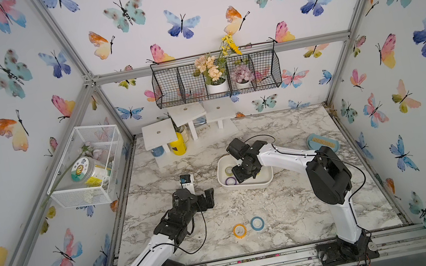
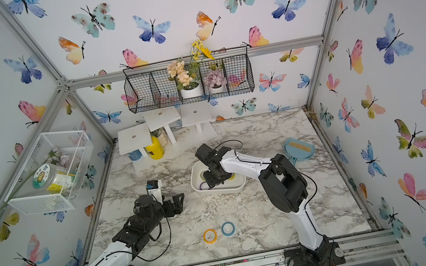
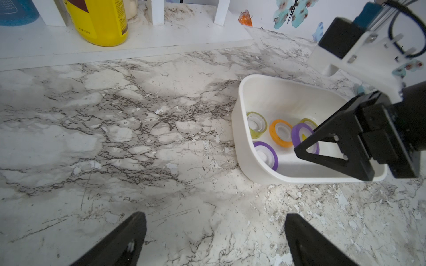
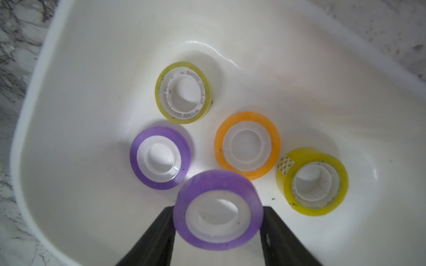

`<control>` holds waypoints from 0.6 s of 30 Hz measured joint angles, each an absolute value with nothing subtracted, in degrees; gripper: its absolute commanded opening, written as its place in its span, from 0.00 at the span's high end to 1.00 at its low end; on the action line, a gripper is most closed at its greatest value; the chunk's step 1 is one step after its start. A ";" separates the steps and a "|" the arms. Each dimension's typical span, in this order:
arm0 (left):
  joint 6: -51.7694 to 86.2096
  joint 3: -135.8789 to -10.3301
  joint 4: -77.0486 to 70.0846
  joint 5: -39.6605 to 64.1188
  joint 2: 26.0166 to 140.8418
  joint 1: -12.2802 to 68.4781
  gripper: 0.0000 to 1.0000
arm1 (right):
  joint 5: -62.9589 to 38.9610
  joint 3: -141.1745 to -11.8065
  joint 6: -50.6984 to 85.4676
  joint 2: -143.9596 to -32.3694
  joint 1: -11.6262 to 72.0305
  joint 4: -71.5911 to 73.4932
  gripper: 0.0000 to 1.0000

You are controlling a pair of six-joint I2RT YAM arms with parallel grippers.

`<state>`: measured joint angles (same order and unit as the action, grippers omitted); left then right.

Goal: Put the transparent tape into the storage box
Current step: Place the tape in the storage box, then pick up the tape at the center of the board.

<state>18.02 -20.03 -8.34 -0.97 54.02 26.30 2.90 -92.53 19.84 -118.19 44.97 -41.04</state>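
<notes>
The right pincer (image 4: 218,210) pinches a purple tape roll (image 4: 214,182) by its sides, low inside the storage box (image 4: 92,69) (likely so it drops flat among the rolls (image 4: 247,145) lying there). The left pincer (image 3: 214,220), spread and empty, hovers over the surface (image 3: 115,138) beside the box.

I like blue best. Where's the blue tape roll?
In both top views, the blue tape roll lies on the marble table near its front edge, beside an orange roll, outside the storage box.
</notes>
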 measured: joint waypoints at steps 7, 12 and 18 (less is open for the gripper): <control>18.00 -20.03 -8.34 -0.97 54.02 26.30 0.01 | 2.70 -92.53 19.86 -118.19 44.97 -40.62 0.32; 18.00 -20.03 -8.34 -0.97 54.02 26.30 0.01 | 2.70 -92.53 19.92 -118.02 44.97 -40.64 0.29; 18.00 -20.03 -8.38 -0.97 53.45 26.30 0.01 | 2.57 -88.60 20.47 -112.16 44.97 -39.99 0.27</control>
